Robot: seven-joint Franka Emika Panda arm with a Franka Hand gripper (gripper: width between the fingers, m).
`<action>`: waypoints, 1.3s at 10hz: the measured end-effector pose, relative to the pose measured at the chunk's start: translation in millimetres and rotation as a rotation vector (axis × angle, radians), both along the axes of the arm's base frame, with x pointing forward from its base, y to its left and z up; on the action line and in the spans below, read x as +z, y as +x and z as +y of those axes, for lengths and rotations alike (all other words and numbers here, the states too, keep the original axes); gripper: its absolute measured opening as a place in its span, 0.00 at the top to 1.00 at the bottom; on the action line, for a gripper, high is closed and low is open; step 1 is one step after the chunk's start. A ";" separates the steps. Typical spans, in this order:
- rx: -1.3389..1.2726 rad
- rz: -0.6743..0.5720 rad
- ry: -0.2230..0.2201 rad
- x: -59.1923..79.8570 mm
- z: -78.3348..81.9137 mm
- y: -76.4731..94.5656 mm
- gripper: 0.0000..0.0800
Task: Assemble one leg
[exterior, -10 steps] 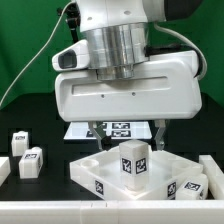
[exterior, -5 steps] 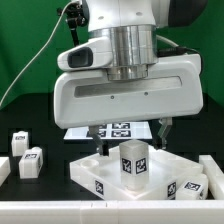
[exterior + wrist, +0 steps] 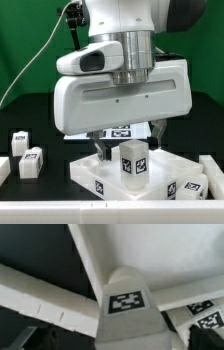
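The leg (image 3: 133, 163) is a white squarish post with tag marks. It stands upright on the large white tray-shaped piece (image 3: 92, 170). My gripper (image 3: 127, 134) hangs just behind and above the leg. Its two dark fingers (image 3: 97, 134) are spread wider than the leg, open and holding nothing. In the wrist view the leg (image 3: 127, 303) fills the middle, tag facing the camera, between the dark fingers (image 3: 28, 339) at the frame's edge. The tray piece's walls (image 3: 150, 252) run around it.
Two more tagged posts (image 3: 20, 141) (image 3: 32, 160) stand at the exterior view's left and another (image 3: 210, 170) at its right. The marker board (image 3: 118, 130) lies on the black table behind the tray piece. A white rail (image 3: 60, 205) runs along the front.
The gripper's white body has turned and dropped a little, now covering more of the marker board. The leg and the tray piece have not moved.
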State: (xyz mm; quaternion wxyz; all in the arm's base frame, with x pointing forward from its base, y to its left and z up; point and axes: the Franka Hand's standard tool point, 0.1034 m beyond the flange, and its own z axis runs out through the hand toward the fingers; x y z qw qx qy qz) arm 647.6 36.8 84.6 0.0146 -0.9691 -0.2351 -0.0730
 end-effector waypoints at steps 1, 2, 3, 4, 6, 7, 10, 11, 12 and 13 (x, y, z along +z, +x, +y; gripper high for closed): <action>0.000 0.000 0.000 -0.3 0.0 -0.1 0.23; 0.000 0.001 0.000 -0.5 0.0 -0.2 0.45; -0.015 0.002 0.003 -0.7 0.2 -0.3 0.65; -0.026 0.003 0.004 -0.7 0.3 -0.3 0.65; -0.052 0.004 0.009 -0.7 0.5 -0.3 0.64; -0.130 0.010 0.021 -0.9 0.7 -0.4 0.64; -0.357 0.026 0.062 -1.4 3.6 -0.5 0.64; -0.469 0.033 0.082 -1.6 9.0 -0.7 0.64; -0.569 0.041 0.098 -1.7 15.8 -1.3 0.64; -0.689 0.050 0.115 -1.7 22.3 -1.7 0.64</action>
